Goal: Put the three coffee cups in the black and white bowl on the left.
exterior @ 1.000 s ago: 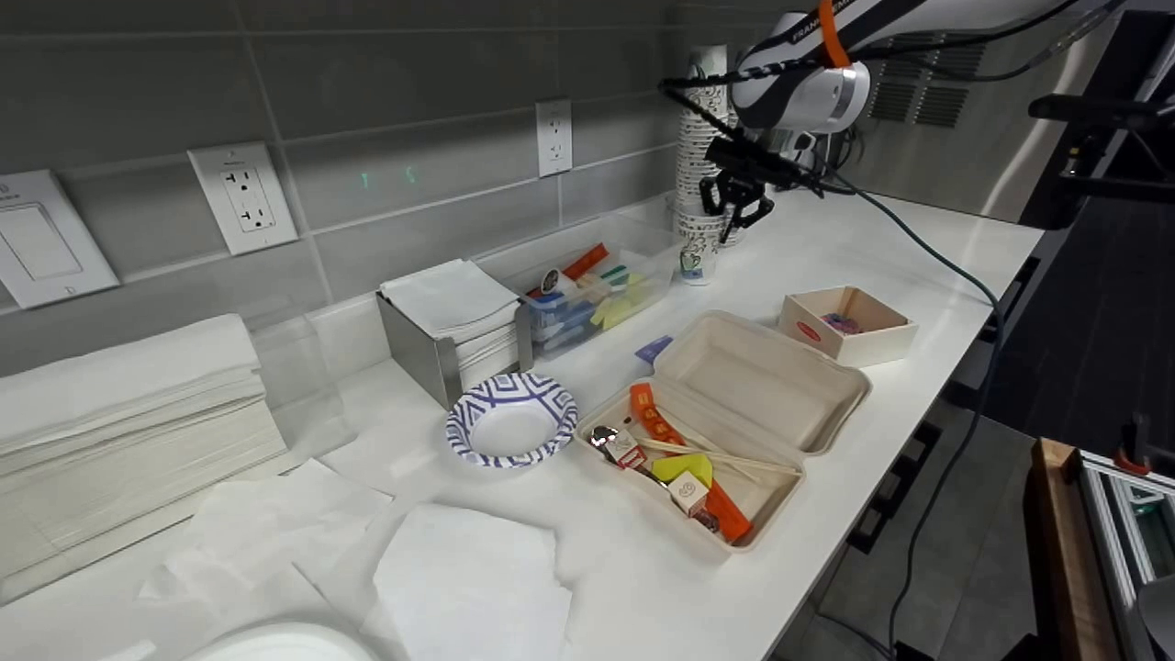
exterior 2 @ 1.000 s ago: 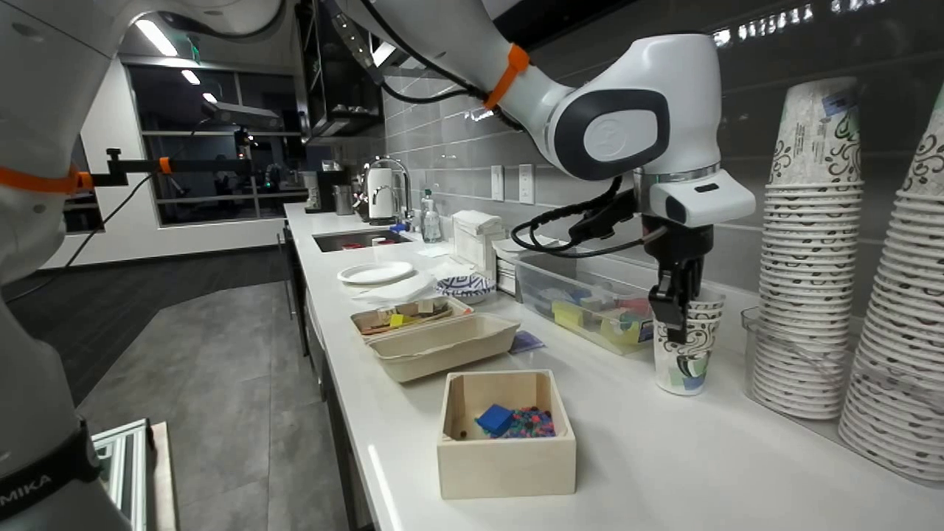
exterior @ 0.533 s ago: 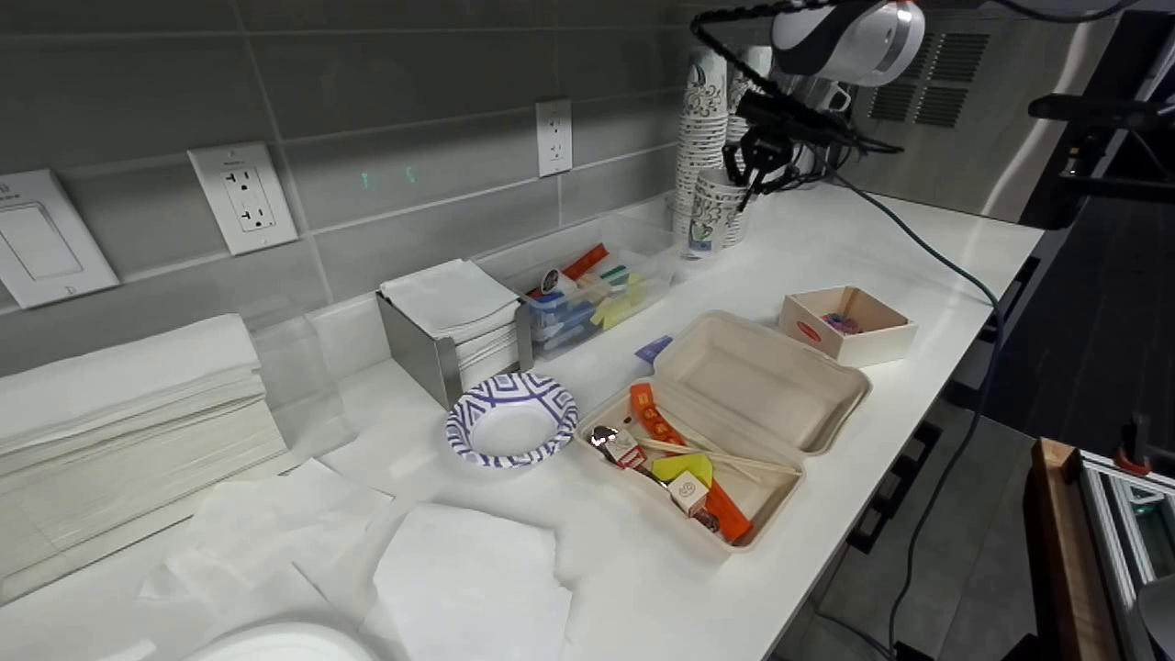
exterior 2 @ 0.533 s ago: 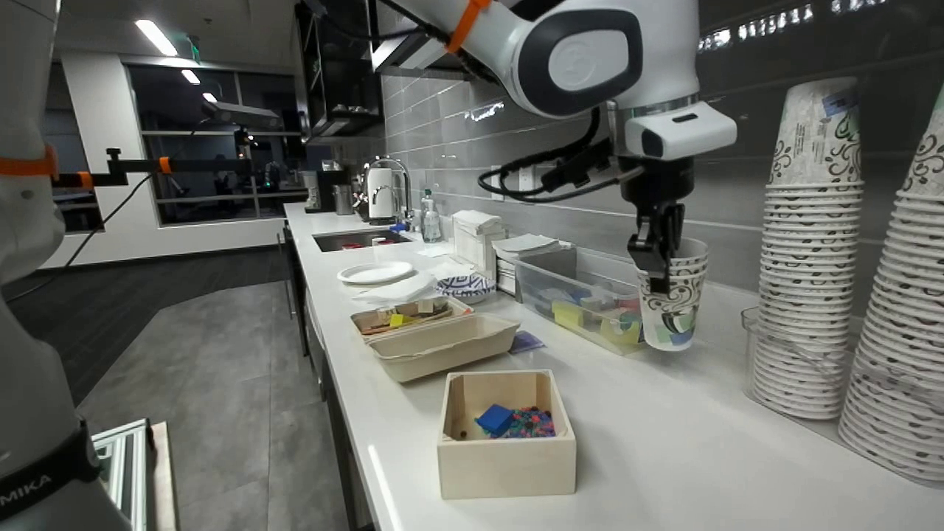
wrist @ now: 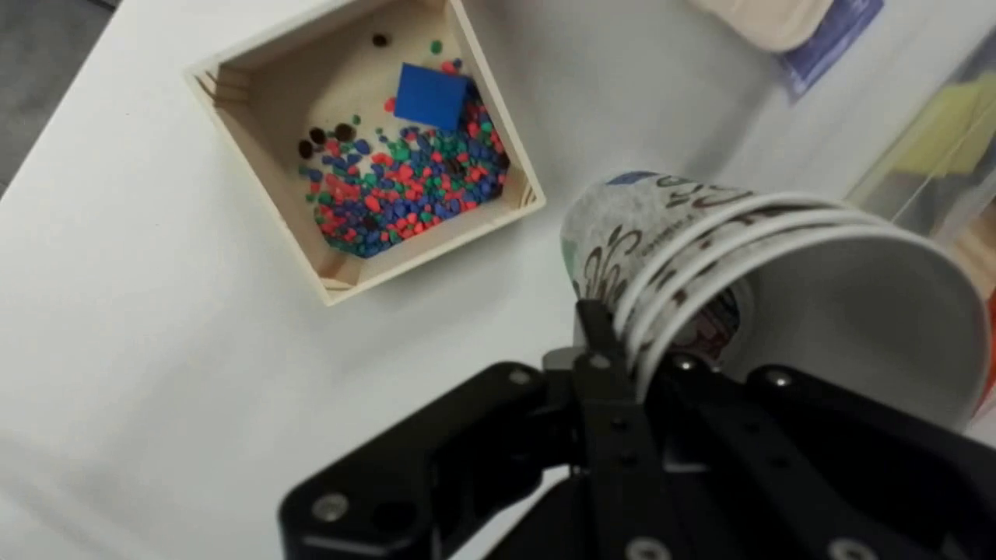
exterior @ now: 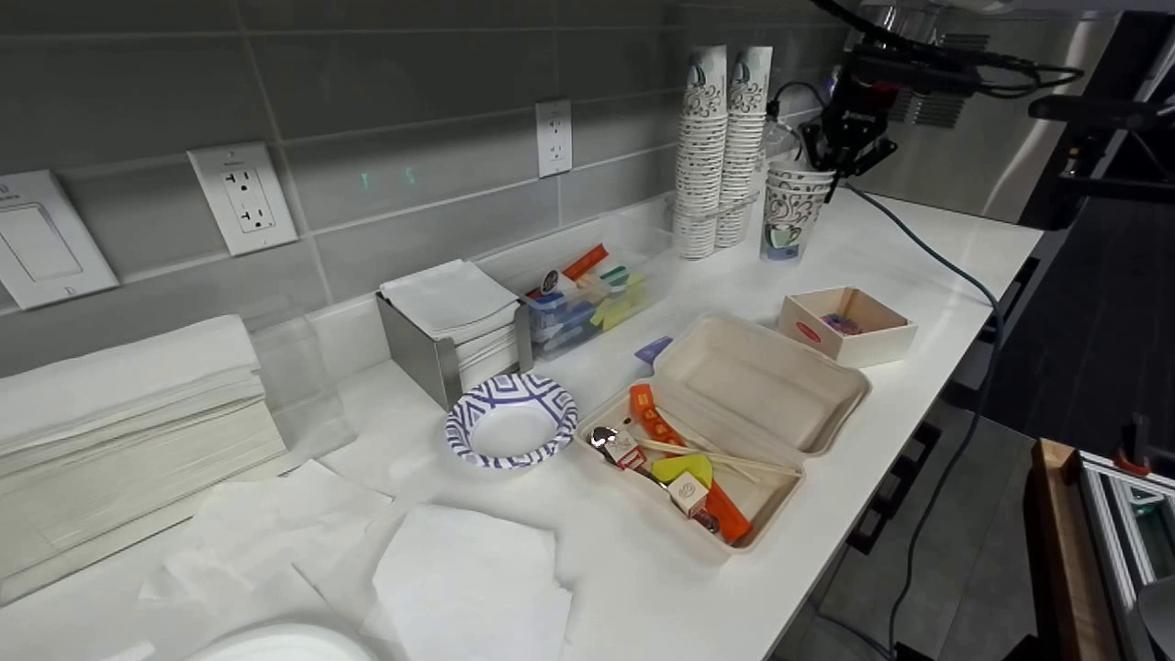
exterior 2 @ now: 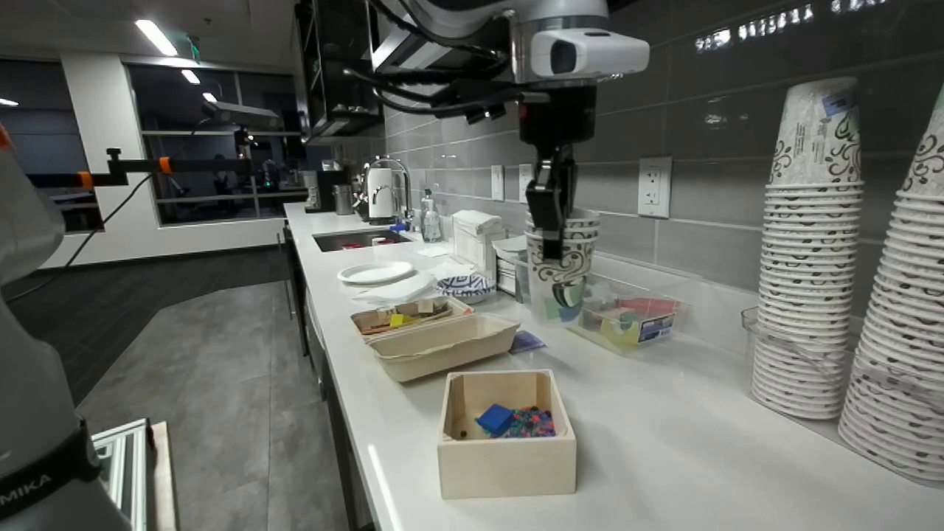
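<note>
Coffee cups (exterior 2: 564, 276): all three nested, their rims showing in my wrist view, close to upright and held up off the counter (exterior 2: 686, 442).
Paper stack (exterior: 138, 450): leftmost in an exterior view, a fat pile of folded white stuff by the wall (exterior: 413, 83).
Loose sheets (exterior: 473, 583): white, kinda scattered, lying on the counter.
Metal holder (exterior: 415, 353): next along, stuffed with white napkins (exterior: 450, 298).
Patterned bowl (exterior: 511, 427): just in front of that holder, rim looks more purple-blue than black to me, cups are well apart from it.
Clear bin (exterior: 654, 266): bunch of colourful packets (exterior: 597, 308) jumbled inside.
Takeout box (exterior: 762, 376): lying open, got a spoon (exterior: 601, 438), pale sticks (exterior: 734, 459) and a little wooden block (exterior: 688, 493) in one half.
Tall cup stacks (exterior: 702, 165): two of them back by the wall, same swirly print as my cups.
My pincer (exterior 2: 558, 232): clamped on the nested cups at the rim, looks like one finger outside and one in the mouth, just right of those stacks as seen there.
Wooden box (exterior: 877, 347): furthest right, little coloured bits (wrist: 420, 187) and a blue square (wrist: 430, 96) in it.
</note>
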